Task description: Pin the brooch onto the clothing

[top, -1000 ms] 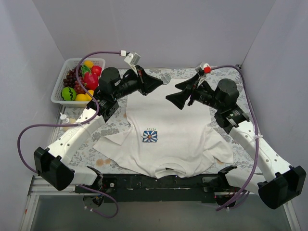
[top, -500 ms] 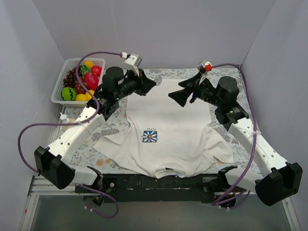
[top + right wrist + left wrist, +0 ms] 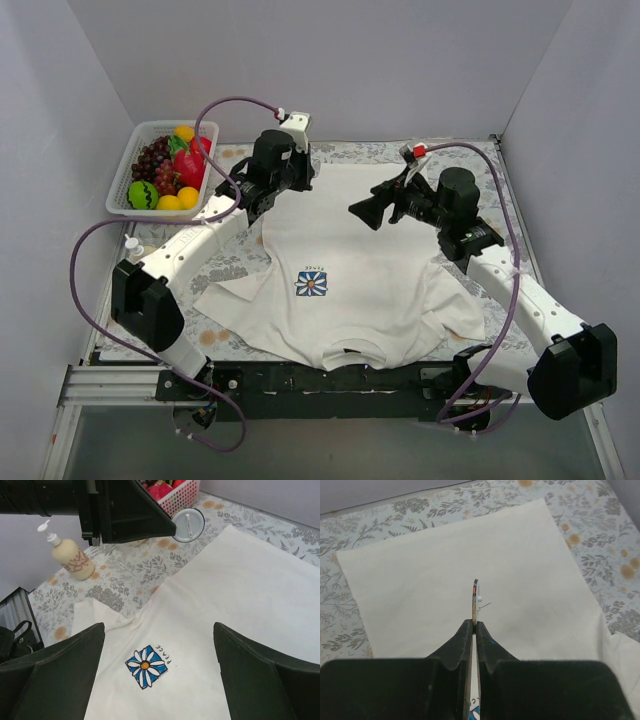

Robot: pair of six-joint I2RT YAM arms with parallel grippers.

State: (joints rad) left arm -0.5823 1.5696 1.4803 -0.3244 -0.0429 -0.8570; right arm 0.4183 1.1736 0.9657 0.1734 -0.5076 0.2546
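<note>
The clothing, a white T-shirt (image 3: 350, 250), lies flat on the table with its flower print (image 3: 311, 284) toward the near side. My left gripper (image 3: 474, 625) is shut on the brooch (image 3: 475, 597), which stands edge-on above the shirt's (image 3: 470, 560) far half. From the right wrist view the brooch (image 3: 187, 525) shows its pale round back at the tips of the left gripper (image 3: 172, 528). In the top view the left gripper (image 3: 304, 180) hangs by the hem and the brooch is a small pale shape at its tips. My right gripper (image 3: 365, 210) is open and empty above the shirt (image 3: 240, 595), near the print (image 3: 146, 666).
A white basket of plastic fruit (image 3: 165, 170) stands at the back left corner. A pump bottle (image 3: 70, 555) stands on the flowered tablecloth (image 3: 470, 170) left of the shirt. Pale walls close in the left, back and right sides.
The left arm has swung in and come down, turning the gripper with the brooch from the far hem toward the shirt. The right gripper opened a little wider and stayed over the shirt.
</note>
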